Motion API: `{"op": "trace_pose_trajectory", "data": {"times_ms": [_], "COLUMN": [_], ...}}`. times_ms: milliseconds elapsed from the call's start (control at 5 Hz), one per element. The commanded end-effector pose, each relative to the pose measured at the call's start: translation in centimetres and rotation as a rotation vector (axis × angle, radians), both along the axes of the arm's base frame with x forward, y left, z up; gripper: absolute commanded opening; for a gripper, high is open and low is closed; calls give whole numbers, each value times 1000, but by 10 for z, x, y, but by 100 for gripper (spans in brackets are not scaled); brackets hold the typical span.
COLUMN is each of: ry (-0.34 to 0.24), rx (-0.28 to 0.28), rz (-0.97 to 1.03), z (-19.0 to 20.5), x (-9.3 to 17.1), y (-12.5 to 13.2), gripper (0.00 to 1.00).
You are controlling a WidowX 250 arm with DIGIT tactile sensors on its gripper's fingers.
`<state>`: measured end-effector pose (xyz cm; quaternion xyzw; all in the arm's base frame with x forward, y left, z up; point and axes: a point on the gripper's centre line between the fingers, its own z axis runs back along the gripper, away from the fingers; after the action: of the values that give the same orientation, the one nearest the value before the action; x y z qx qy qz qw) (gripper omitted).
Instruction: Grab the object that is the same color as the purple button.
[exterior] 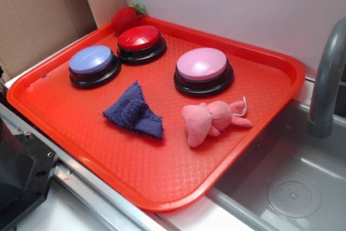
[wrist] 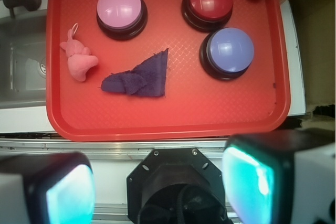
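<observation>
Bright, even light; soft shadows; glare on button domes; wrist-view foreground blurred.

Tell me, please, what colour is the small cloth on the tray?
The cloth is dark purple-blue, clearest in the exterior view.

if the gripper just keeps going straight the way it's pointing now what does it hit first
Probably the red tray near its front rim. The open gripper points down there; the purple cloth lies slightly further in. Depth is unclear.

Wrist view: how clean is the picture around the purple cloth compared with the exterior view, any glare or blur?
Wrist view: the purple cloth is sharp and evenly lit; the gripper fingers at the bottom are blurred and glow cyan; a soft highlight sits on the purple button. Exterior view: softer overall, the cloth's texture still readable, glare streaks on all three button tops, and the tray shows sheen.
</observation>
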<state>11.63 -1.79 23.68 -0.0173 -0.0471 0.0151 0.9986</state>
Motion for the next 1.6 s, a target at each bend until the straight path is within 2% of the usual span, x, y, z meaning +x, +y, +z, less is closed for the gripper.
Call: {"op": "trace_pose_trajectory", "data": {"times_ms": [0, 200, 400, 600, 800, 1000, 1200, 1400], "ry": [0, -12, -65, -59, -82, -73, -85, -41], "rx": [0, -29, 17, 117, 128, 180, 150, 173], "rz": [0, -250, -500, -658, -775, -887, -997, -1065], "z": [0, -21, -43, -73, -104, -131, -161, -187], "x": [0, 14, 24, 37, 50, 62, 75, 84], "y": [0, -6, -15, -23, -29, -33, -36, -42], "gripper": [100, 100, 100, 100, 100, 100, 100, 100]}}
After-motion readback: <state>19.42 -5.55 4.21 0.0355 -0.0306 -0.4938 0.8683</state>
